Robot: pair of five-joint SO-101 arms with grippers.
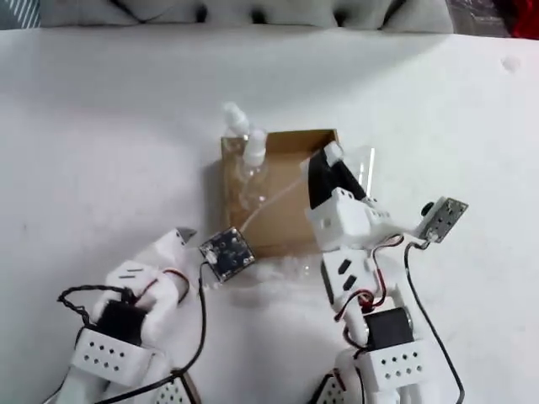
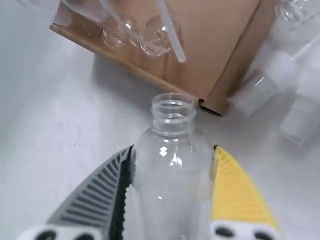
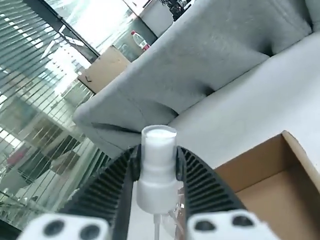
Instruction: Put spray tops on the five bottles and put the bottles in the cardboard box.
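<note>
L gripper (image 2: pixel 172 150), lower centre of left wrist view: grey + yellow fingers clamped on an uncapped clear bottle (image 2: pixel 170 175). Neck points at the cardboard box (image 2: pixel 215 50), prob. steadied to take a top. Two topped bottles (image 1: pixel 251 160) sit at box's upper-left corner in high view. R gripper (image 3: pixel 157 150), closed on a white spray top (image 3: pixel 157 175), hangs over the box, likely lining up. Left wrist view gives the bare neck + dip tube (image 2: pixel 170 30); high view gives layout.

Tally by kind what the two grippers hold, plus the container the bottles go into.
uncapped bottle: 1, in the left gripper
spray top: 1, in the right gripper
cardboard box: 1
Total: 3
</note>
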